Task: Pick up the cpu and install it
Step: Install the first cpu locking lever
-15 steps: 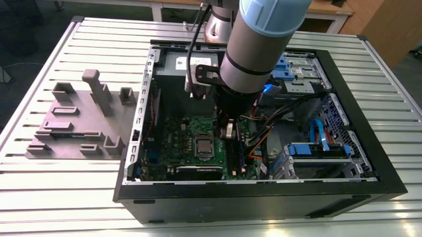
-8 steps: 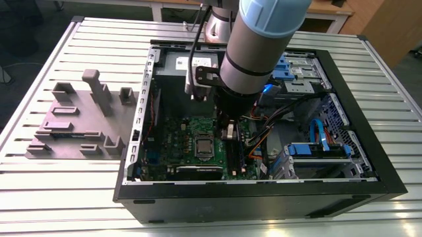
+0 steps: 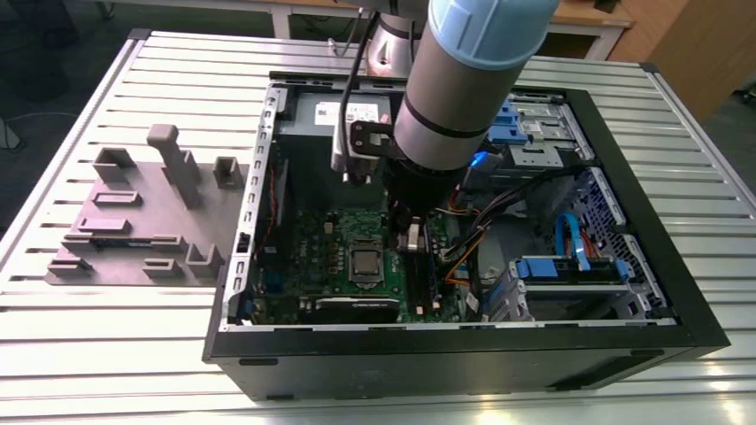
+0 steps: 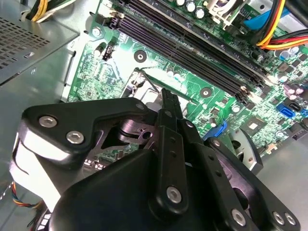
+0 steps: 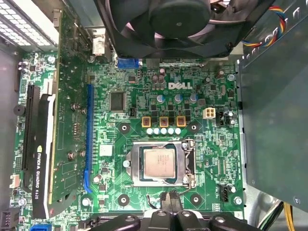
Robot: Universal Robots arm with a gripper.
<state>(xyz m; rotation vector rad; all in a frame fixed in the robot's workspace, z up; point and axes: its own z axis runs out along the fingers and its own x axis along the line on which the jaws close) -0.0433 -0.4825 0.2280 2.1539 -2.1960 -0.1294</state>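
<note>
I see the small flat square silvery-grey cpu [image 5: 160, 163] lying flat in its socket near the middle of the green motherboard [image 5: 125, 144]. The hinged silver metal frame [image 5: 189, 166] sits around it; I can't tell if it's latched. In the exterior view the cpu [image 3: 365, 262] shows as a pale square on the board, in the half of the case on the exterior view's left.

The black two-finger gripper [image 5: 169, 199] has its tips pinched together with nothing between them. It hangs just beside the socket, on the side toward the long black memory slots [image 4: 192, 53], clear of the chip. In the second wrist view I see the gripper [image 4: 167, 96] edge-on over the socket corner.

The round black fan [image 5: 178, 24] is on the opposite side of the socket. The black graphics card [image 5: 41, 159] runs along one board edge and the big grey metal power supply box [image 5: 274, 120] is by the other.

The grey arm with a pale blue joint [image 3: 473, 53] reaches down into the open black computer case [image 3: 473, 363]. The case lies on the slatted aluminium table [image 3: 119, 372]. A grey plastic fixture block [image 3: 142, 221] sits beside the case, near the table edge on the exterior view's left.
</note>
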